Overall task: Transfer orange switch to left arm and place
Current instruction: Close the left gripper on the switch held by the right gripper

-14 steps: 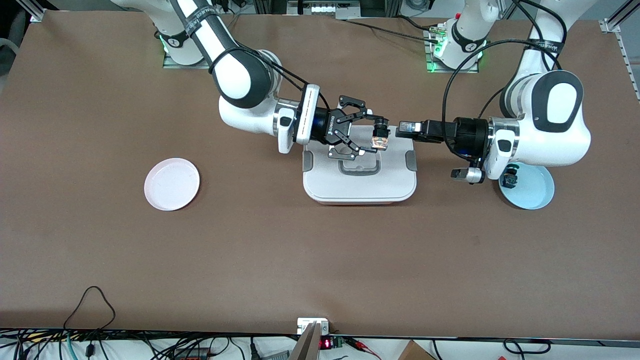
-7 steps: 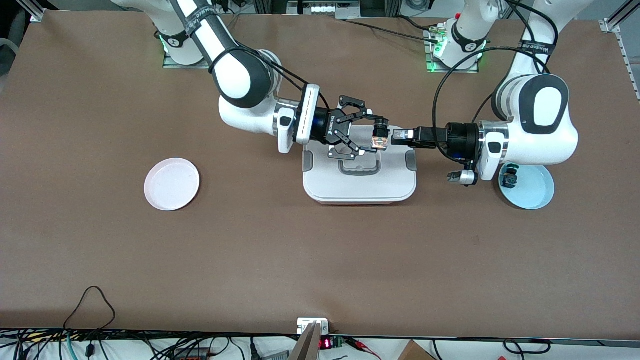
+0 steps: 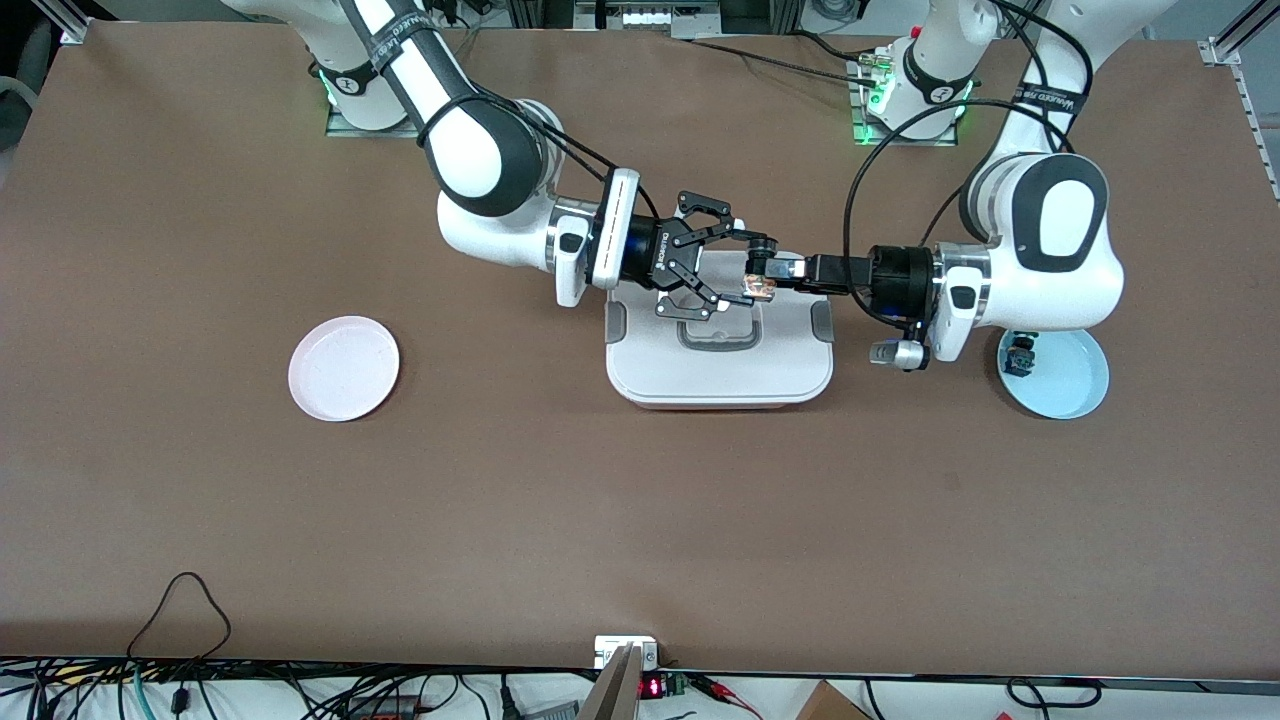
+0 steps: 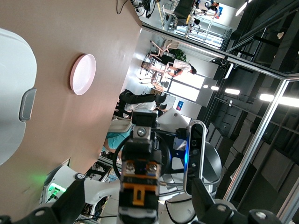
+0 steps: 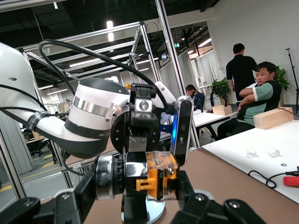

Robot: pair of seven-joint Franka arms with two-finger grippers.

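Here the right gripper (image 3: 752, 268), jaws clamped on the orange switch (image 3: 762, 288) over the box (image 3: 720, 350), should hold steady until the left gripper (image 3: 785, 270), jaws fully spread, closes squarely.

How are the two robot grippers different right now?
The right gripper is shut on the orange switch, while the left gripper is open and holds nothing. The right gripper's fingers look skeletal, with bare linkages; the left gripper's look blocky. Both are black and meet over the white box.

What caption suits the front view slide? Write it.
Right pincer holds the tiny orange-banded switch above the white lidded box; open left pincer meets it.
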